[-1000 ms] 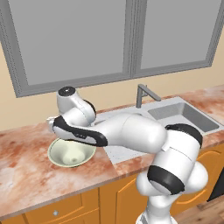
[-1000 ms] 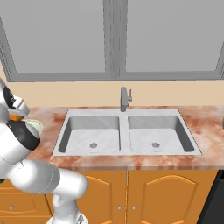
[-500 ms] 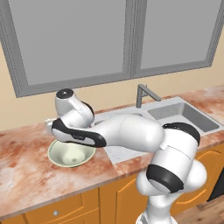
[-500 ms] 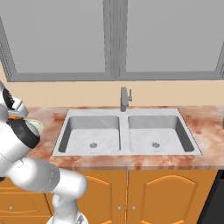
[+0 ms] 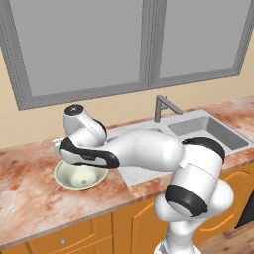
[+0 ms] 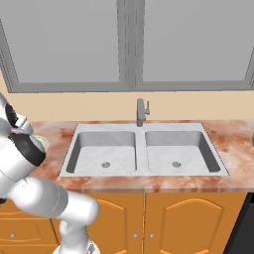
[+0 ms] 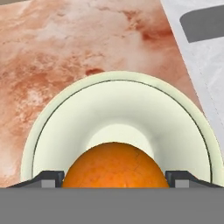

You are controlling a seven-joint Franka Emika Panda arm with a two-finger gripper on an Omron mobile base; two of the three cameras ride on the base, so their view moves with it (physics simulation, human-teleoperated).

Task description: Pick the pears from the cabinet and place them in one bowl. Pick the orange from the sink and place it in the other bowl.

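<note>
My gripper is shut on the orange, a round bright fruit wedged between the two dark fingertips. It hangs just above the hollow of the other bowl, smooth and pale cream, which stands on the marbled counter. In the left base view my forearm reaches over this bowl, left of the sink, and the hand itself is tucked behind the arm. The pears, the cabinet and the speckled bowl are out of view.
The double sink with its grey faucet lies to the right of the bowl. A wide window runs along the wall behind. Reddish marble counter surrounds the bowl, above orange cupboard fronts.
The arm has eased slightly to the left and down over the cream bowl. The grip on the orange is unchanged.
</note>
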